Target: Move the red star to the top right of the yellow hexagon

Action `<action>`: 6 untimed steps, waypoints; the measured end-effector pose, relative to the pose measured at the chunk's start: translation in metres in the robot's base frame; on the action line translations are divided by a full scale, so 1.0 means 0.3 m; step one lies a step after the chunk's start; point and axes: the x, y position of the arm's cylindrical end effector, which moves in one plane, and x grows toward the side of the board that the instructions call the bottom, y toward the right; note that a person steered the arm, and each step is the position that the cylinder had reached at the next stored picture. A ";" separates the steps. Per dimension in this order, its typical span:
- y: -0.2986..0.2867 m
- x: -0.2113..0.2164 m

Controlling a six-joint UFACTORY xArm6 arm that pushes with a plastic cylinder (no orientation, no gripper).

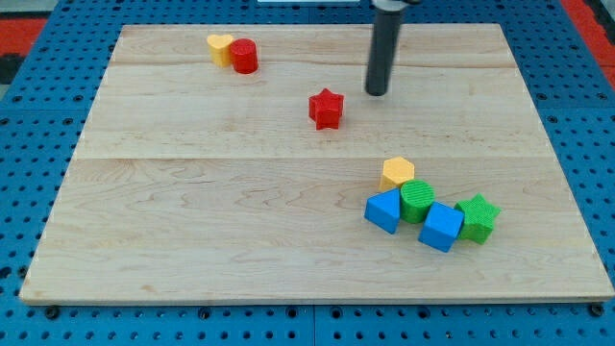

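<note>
The red star (pixel 327 109) lies on the wooden board, above the middle of the view. The yellow hexagon (pixel 397 172) lies lower and to the right, at the top of a cluster of blocks. My tip (pixel 377 93) stands on the board just to the upper right of the red star, with a small gap between them. The rod rises straight up out of the view's top.
Touching the yellow hexagon from below are a green cylinder (pixel 417 201) and a blue block (pixel 383 210); a blue cube (pixel 442 227) and a green star (pixel 478 217) lie further to the right. A yellow heart-like block (pixel 221 47) and a red cylinder (pixel 243 56) sit together at the top left.
</note>
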 end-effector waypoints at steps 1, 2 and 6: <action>-0.213 0.037; -0.296 0.053; 0.289 0.181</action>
